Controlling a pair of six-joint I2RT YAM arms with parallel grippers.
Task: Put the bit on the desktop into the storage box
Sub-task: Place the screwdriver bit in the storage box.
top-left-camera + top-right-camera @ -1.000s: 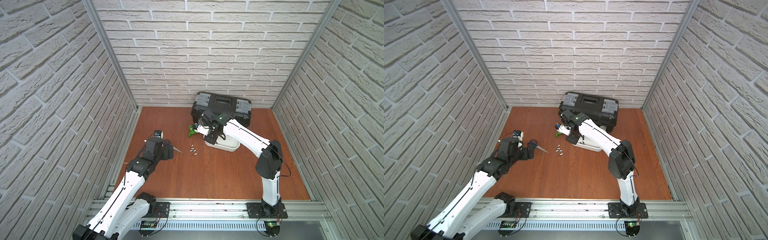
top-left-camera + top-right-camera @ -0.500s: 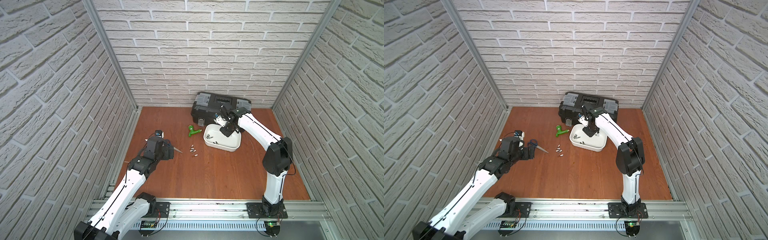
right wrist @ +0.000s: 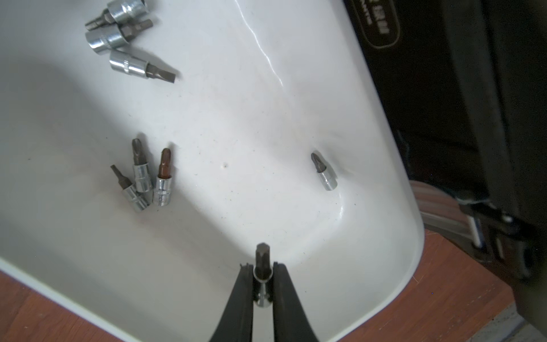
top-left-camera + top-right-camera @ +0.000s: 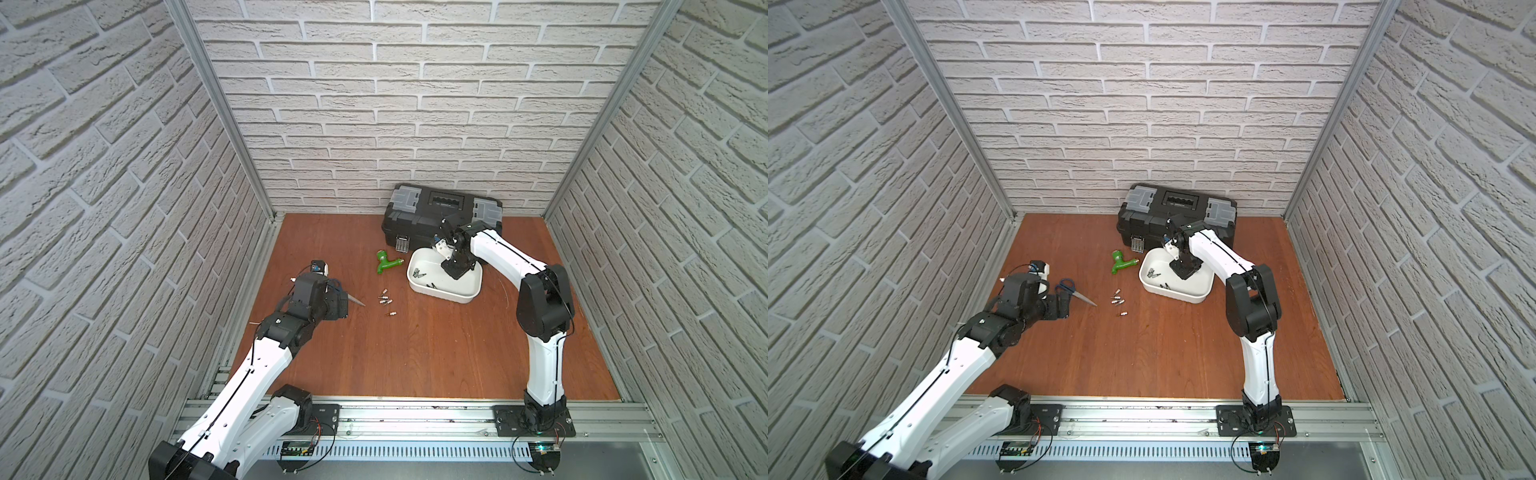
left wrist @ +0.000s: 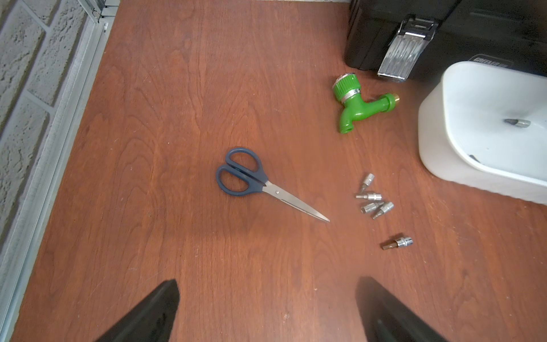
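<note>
Clamped on a chrome-collared steel bit, the right pincer hangs over the white rounded plastic storage box, evidently to drop it in, while the left pincer gapes empty, well apart from that box.

**A:** We're looking into a robot lab cell here, with faux-brick panels on three sides, framed by aluminium posts.

**B:** Right, and there are white robot arms bolted to a slotted rail up front. There's a wood-grain desktop and a black toolbox against the back panel.
</note>
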